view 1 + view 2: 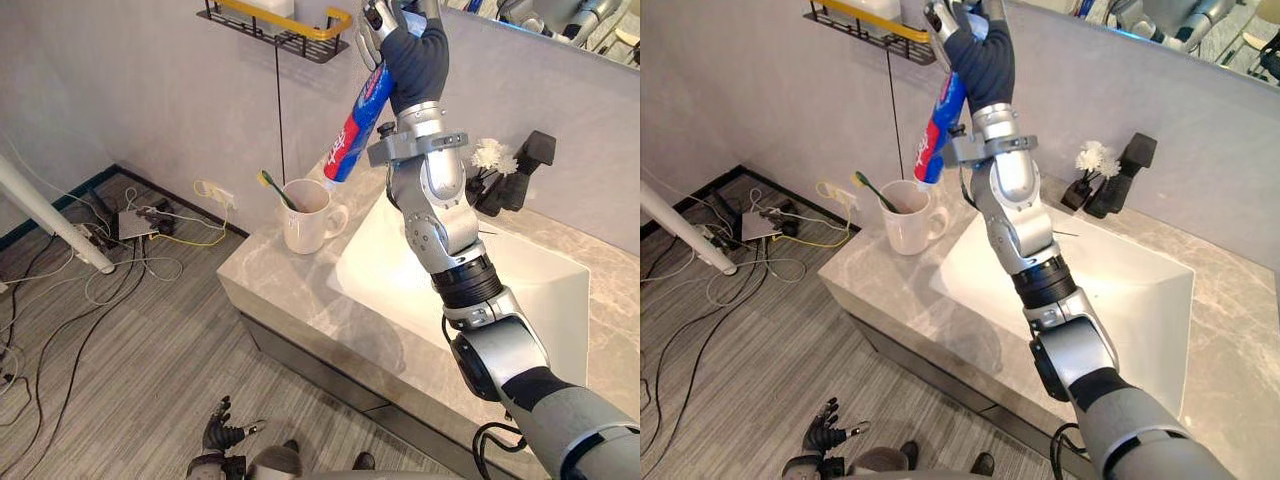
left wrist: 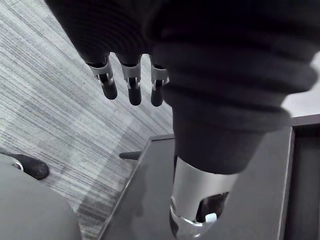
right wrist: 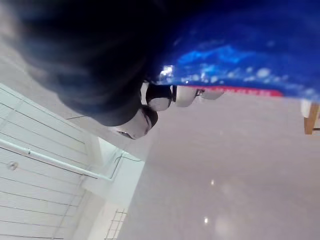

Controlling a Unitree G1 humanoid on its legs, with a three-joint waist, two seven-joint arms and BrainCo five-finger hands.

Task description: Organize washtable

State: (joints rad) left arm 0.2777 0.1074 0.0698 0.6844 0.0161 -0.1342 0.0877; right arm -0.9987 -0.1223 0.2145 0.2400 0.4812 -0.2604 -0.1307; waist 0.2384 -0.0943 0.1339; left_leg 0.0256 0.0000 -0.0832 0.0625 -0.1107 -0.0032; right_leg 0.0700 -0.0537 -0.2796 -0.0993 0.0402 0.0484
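Blue-red-white soft plastic toothpaste tube grasped at upper end by curled fingers of right hand, raised high. Judged light, squashy, slippery: gentle mid-body hold advised. Left hand hung low, fingers released.

The grey marble countertop carries a white mug near its left corner, just beside the white sink sunk into it. At the back stand a black tap and white flowers.

Blue, red and white tube. Cream mug with green, perhaps yellow-tipped, toothbrush. Grey veined marble countertop, white sink. Black shelf with yellow rail, far left.
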